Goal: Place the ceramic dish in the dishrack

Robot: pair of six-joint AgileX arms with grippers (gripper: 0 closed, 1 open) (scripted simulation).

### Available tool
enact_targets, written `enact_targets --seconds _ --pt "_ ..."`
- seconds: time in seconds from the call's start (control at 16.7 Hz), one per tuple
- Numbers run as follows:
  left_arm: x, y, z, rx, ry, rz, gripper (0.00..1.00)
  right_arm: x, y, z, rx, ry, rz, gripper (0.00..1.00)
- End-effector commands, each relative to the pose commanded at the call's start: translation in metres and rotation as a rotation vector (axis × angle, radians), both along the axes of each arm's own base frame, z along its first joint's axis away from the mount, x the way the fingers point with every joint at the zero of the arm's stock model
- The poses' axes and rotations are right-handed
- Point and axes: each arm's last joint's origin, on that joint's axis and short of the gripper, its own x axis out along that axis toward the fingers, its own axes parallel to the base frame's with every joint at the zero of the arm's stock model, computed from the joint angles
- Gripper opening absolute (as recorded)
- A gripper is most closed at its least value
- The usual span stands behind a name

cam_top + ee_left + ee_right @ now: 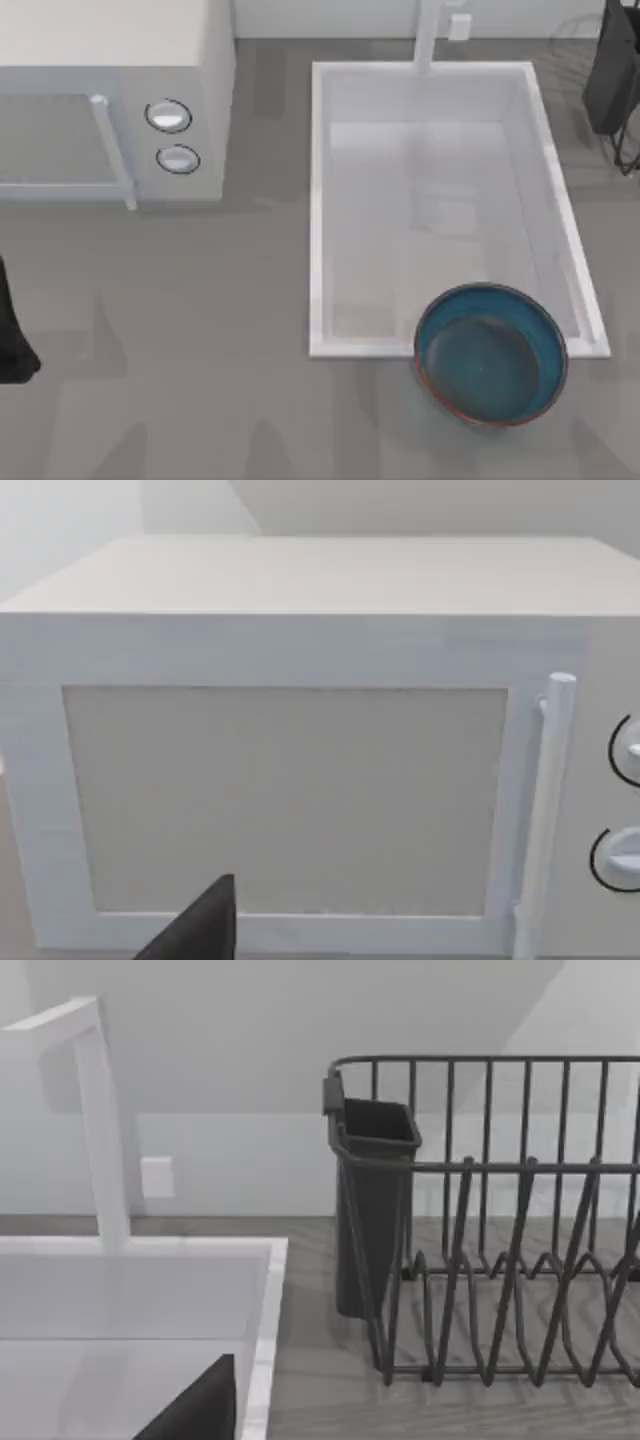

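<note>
Teal ceramic dish (491, 355) untouched; end effectors apart.

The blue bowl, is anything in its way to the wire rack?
Yes. The glossy teal-blue ceramic bowl sits at the near edge of the big white sink basin; the grey wire dishrack stands beyond the basin's far right corner, so the basin lies between.

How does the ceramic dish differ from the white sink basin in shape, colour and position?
The ceramic dish is round; the sink basin is rectangular. The dish is glossy teal-blue with a reddish-brown rim; the basin is plain white. The dish is much smaller and overlaps the basin's near right corner in the top view. Both are open at the top and hold nothing.
</note>
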Motion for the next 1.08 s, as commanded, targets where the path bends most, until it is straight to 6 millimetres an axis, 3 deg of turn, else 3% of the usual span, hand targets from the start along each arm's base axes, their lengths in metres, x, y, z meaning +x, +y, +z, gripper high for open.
enact_targets --seconds 0.24,0.54,0.78,1.08 --pt "0.000 0.000 0.000 0.000 0.000 0.000 1.00 0.000 0.001 0.005 0.013 0.032 0.013 1.00" --pt "0.000 0.000 0.000 0.000 0.000 0.000 1.00 0.010 0.012 0.039 0.089 0.291 0.075 1.00" --pt "0.000 0.000 0.000 0.000 0.000 0.000 1.00 0.041 0.030 0.063 0.128 0.670 0.102 1.00" --pt "0.000 0.000 0.000 0.000 0.000 0.000 1.00 0.088 0.068 0.077 0.106 1.102 0.080 1.00"
